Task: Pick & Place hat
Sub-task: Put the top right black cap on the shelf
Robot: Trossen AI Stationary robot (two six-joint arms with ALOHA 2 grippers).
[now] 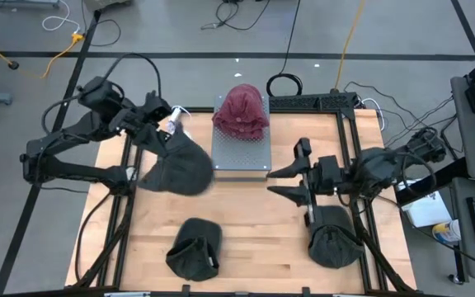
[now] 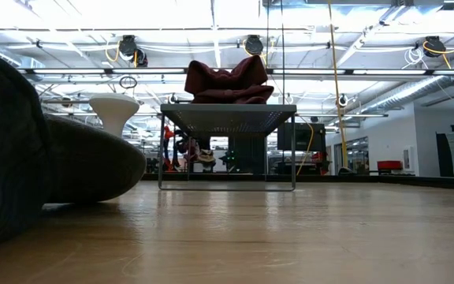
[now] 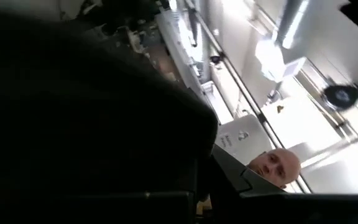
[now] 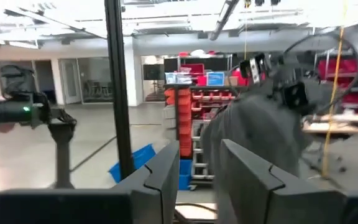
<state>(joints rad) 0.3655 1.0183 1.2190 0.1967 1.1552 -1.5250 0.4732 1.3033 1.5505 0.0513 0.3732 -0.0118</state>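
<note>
The left gripper (image 1: 170, 140) sits over the left half of the bench (image 1: 254, 223), just beside the left edge of the grey perforated platform (image 1: 241, 155). Its fingers are closed on the upper edge of a dark grey hat (image 1: 178, 169), which hangs from them and spreads toward the bench middle. In the left wrist view that dark hat (image 3: 86, 112) fills most of the frame, so the grip itself is hard to make out there, and a person (image 3: 277, 167) shows in the room beyond.

A maroon hat (image 1: 242, 111) lies bunched on top of the platform near the bench's far edge; the low view shows it (image 2: 228, 81) resting on the raised platform (image 2: 227, 118).

The right gripper (image 1: 280, 181) hangs over the right half of the bench, just off the platform's right edge, its fingers (image 4: 166, 171) spread apart and holding nothing.

Two more dark hats lie on the bench: one (image 1: 195, 247) near the middle of the near edge, and another (image 1: 332, 238) toward the near right corner, under the right arm.
</note>
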